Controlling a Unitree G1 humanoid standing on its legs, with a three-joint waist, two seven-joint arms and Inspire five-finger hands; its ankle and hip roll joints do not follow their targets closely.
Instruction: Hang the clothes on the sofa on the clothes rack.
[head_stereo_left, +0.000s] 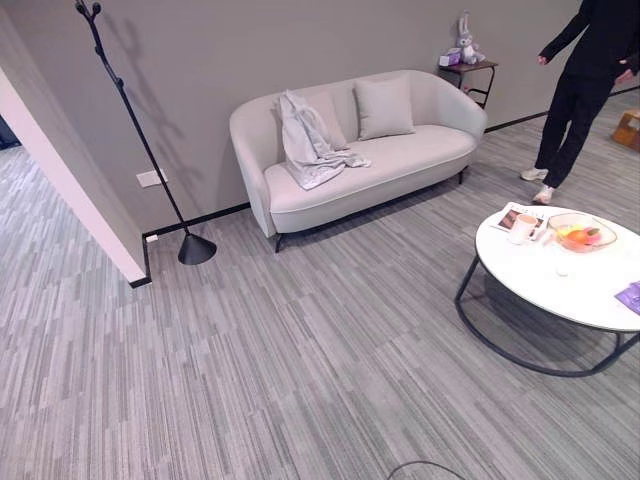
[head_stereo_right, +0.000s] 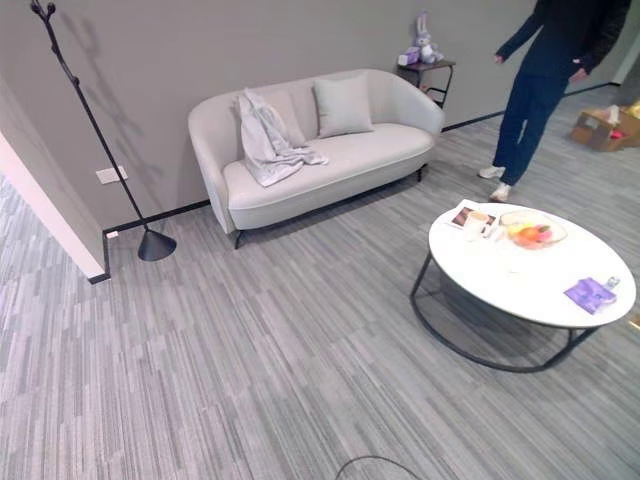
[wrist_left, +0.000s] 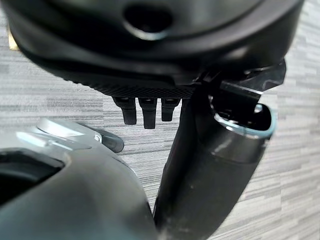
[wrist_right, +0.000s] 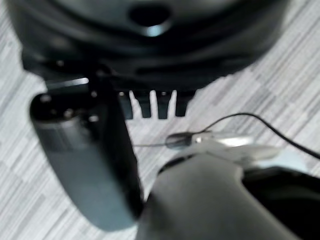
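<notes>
Pale grey crumpled garment (head_stereo_left: 312, 143) is seen draped over the backrest of the cream two-seat sofa (head_stereo_left: 400, 165), at the end nearer the rack; its long axis runs down the backrest and out onto the seat cushion, with the lower end spread towards the seat's front edge. Whether it is one piece or several cannot be told from the folds.

Black thin-stemmed clothes rack with cone base (head_stereo_left: 196, 249) is standing upright by the grey wall beside that sofa end, hooks at the top partly cut off by the frame edge. Nothing is hung on it.

Left hand (wrist_left: 145, 107) is seen in its wrist view over grey striped carpet (head_stereo_left: 300, 380); short fingers are held straight and relaxed, the thumb alongside, nothing held. Right hand (wrist_right: 150, 102) is seen likewise in its own wrist view, blurred, fingers extended, empty. Garment, sofa and rack are all well apart from both hands, far ahead of them across open carpet.

A square cream cushion (head_stereo_left: 384, 107) is propped just beside the garment. A round white coffee table on a black ring frame (head_stereo_right: 520, 290) stands ahead on the right-hand side, carrying a glass bowl of fruit (head_stereo_right: 533, 231), a cup and small items. A person in dark clothes (head_stereo_left: 585, 90) is standing beyond the table, head cut off. A small side table with a plush rabbit (head_stereo_left: 466, 42) is set by the sofa's far end.
</notes>
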